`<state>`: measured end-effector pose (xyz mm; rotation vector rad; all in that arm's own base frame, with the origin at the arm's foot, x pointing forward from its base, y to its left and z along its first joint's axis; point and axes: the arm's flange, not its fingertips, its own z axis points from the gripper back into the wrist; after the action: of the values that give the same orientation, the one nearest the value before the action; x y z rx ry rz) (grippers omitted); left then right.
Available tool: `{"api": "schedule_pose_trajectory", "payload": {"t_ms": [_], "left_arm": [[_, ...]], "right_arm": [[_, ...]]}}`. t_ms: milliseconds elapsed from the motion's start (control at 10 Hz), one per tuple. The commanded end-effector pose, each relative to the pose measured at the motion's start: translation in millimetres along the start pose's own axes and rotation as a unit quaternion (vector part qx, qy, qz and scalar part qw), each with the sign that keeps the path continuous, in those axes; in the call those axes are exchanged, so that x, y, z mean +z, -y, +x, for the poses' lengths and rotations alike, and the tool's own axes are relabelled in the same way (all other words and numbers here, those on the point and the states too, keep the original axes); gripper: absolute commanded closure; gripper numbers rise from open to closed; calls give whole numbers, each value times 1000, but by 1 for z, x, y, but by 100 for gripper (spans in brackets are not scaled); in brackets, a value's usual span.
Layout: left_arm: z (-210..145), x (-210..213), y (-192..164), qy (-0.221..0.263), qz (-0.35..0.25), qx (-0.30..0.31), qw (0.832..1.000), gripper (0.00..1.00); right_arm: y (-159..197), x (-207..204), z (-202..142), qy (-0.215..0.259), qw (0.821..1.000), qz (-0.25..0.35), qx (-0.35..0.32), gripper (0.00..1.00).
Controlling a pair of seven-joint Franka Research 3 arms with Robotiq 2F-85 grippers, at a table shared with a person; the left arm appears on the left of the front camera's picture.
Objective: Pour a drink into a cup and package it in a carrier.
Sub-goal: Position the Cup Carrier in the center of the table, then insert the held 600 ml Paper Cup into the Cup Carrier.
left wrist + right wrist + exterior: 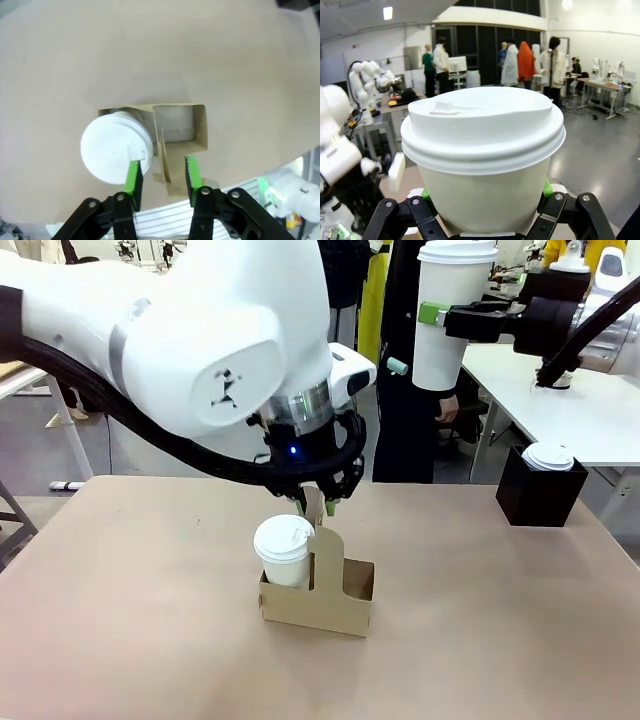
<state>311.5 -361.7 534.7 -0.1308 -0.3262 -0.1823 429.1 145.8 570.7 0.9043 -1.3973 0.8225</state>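
Between the spread fingers of the left end effector [163, 175] stands the handle [164, 155] of the carrier [199, 131]; a lidded cup [115, 150] sits in the slot beside one finger. The right end effector [440, 316] pinches a second cup [445, 350] high above the worktop [150, 570].

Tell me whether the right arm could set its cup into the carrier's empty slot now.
Probably not yet: the left hand hangs open just above the carrier handle, crowding the empty slot. The right hand holds its cup high, off to the side.

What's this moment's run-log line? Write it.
left gripper: open over carrier handle | slotted cup: lidded, in carrier | right gripper: shut on raised cup
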Motion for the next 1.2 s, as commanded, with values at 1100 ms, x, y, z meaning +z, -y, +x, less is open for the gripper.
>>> {"api": "schedule_pose_trajectory", "payload": {"t_ms": [1100], "left_arm": [[-35, 93, -181, 43, -147, -346, 926, 0]], "right_arm": [[5, 4, -137, -59, 972, 213, -79, 19]]}}
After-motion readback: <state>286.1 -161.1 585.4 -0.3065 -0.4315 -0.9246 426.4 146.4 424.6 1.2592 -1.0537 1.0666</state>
